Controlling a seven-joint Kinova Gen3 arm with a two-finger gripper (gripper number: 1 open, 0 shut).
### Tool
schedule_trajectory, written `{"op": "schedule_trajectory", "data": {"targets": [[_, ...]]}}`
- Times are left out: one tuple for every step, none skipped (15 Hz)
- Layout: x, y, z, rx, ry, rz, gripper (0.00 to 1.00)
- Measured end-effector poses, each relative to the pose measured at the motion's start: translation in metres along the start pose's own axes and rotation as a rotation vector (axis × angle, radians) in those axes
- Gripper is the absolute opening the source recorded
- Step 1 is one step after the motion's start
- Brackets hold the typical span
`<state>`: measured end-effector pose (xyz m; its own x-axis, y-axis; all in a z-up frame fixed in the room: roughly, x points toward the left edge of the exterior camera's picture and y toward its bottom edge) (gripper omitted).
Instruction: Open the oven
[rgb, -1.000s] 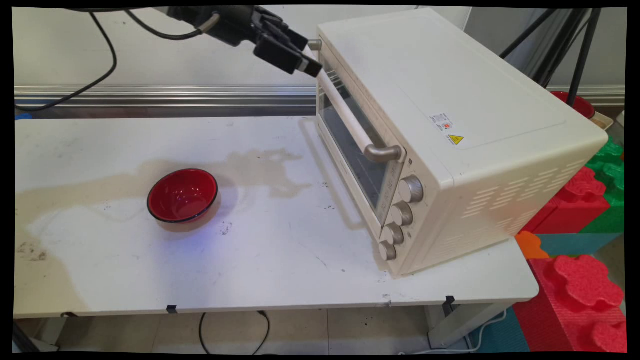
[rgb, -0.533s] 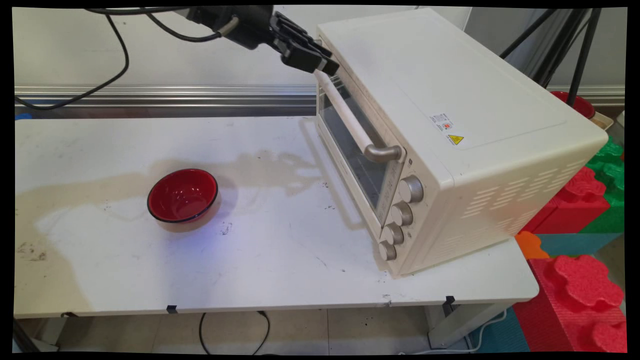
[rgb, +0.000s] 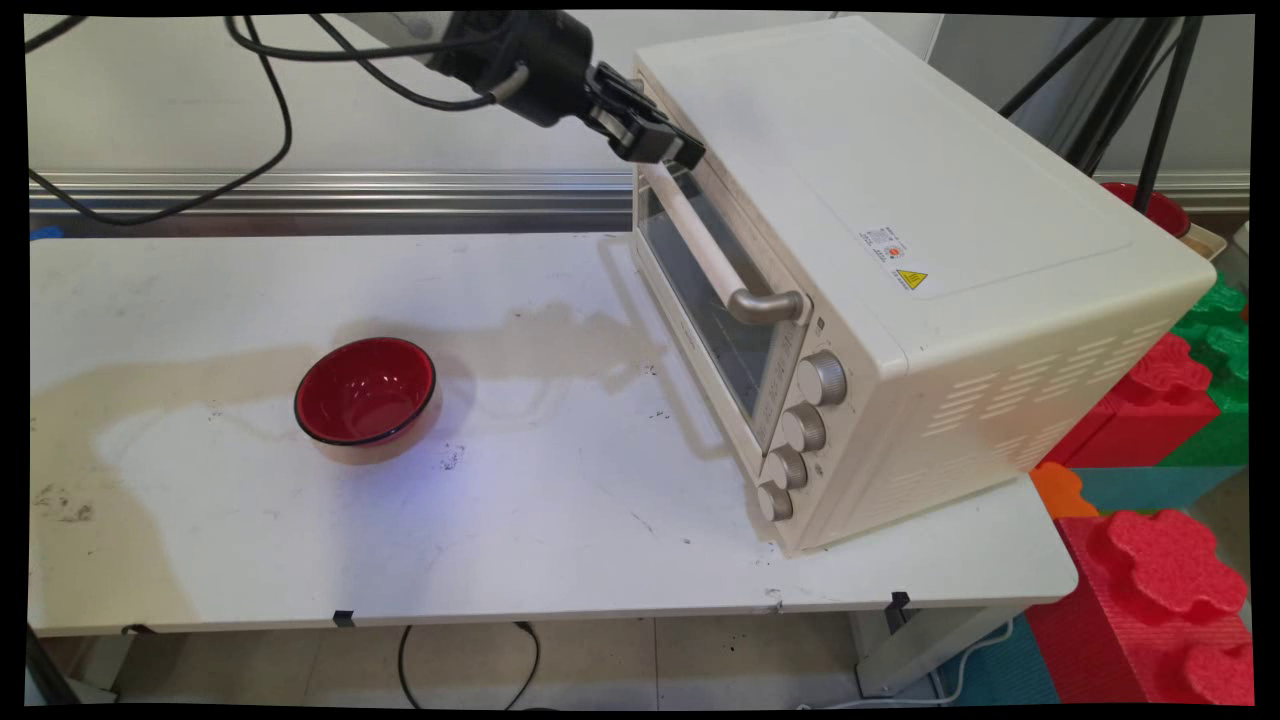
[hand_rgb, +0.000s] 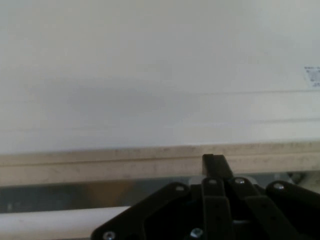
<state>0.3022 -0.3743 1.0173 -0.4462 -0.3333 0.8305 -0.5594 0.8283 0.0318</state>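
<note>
**Tool at the top front edge of the oven**

We see the black two-finger tool (rgb: 668, 150) up at the top front edge of the cream-white metal toaster oven (rgb: 900, 250), at the far end of its door, right above the end of the pale bar handle (rgb: 700, 240). In the main view its tip lies against the oven's upper front corner. In the hand view we find the tool's linkage (hand_rgb: 215, 200) close up to the oven's flat top and the beige strip of the door's upper edge, with one narrow black finger (hand_rgb: 214, 164) rising in front of that strip. Its fingers look drawn together, with no gap that we can make out and nothing between them.

The oven stands on the right part of the white counter (rgb: 520, 520), reaching its right edge, with its glass door shut and facing the counter's left side. Four round metal knobs (rgb: 805, 428) run down the near end of its front.

A red round bowl with a dark rim (rgb: 366, 390) sits upright on the counter's left half, well apart from the oven and tool. Pale brown shadows (rgb: 150, 370) spread over the counter beside it.
</note>
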Motion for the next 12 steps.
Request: {"op": "schedule_trajectory", "data": {"targets": [[0.000, 0.001, 0.005, 0.000, -0.003, -0.008, 0.00], [-0.001, 0.002, 0.010, 0.000, -0.007, -0.015, 0.00], [-0.001, 0.002, 0.012, 0.000, -0.009, -0.020, 0.00], [-0.003, 0.003, 0.016, 0.000, -0.014, -0.029, 0.00], [-0.004, 0.003, 0.019, 0.001, -0.017, -0.035, 0.00], [-0.005, 0.004, 0.021, 0.003, -0.021, -0.043, 0.00], [-0.007, 0.005, 0.025, 0.006, -0.026, -0.054, 0.00], [-0.009, 0.005, 0.027, 0.008, -0.031, -0.064, 0.00], [-0.011, 0.006, 0.029, 0.011, -0.035, -0.072, 0.00], [-0.013, 0.006, 0.030, 0.012, -0.037, -0.077, 0.00], [-0.015, 0.007, 0.032, 0.013, -0.041, -0.083, 0.00], [-0.016, 0.007, 0.033, 0.014, -0.044, -0.086, 0.00]]}}
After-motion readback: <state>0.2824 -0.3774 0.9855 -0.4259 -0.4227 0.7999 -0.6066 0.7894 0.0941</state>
